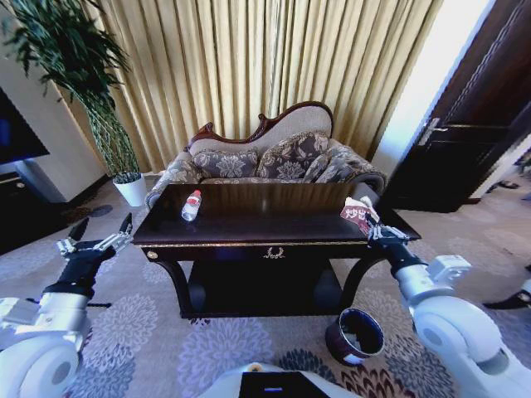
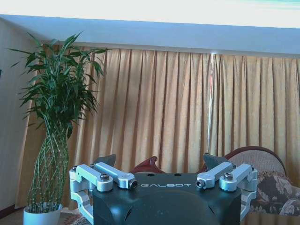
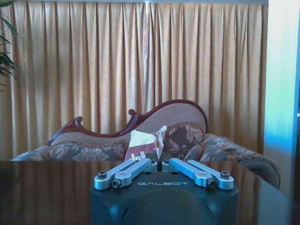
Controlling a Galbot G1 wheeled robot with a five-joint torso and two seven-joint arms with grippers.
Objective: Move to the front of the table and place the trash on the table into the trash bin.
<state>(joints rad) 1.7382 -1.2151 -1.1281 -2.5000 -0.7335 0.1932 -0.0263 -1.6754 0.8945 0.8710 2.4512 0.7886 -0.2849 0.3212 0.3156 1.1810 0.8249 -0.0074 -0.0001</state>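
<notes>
While the left pincer point(image 1: 101, 234) is hovering spread open left of the tabletop point(image 1: 274, 225), the right pincer point(image 1: 372, 230) is pinching one crumpled wrapper point(image 1: 358, 215) at its right edge; one bottle point(image 1: 192, 205) is lying far-left, cap pointing far.

One worktop point(image 1: 274, 236), one bottle point(image 1: 192, 205) lying on it, one crumpled wrapper point(image 1: 359, 215), one bin point(image 1: 355, 336) on the carpet, one sofa point(image 1: 265, 162), one potted plant point(image 1: 99, 108), two pincers: left point(image 1: 101, 230), right point(image 1: 375, 233).
</notes>
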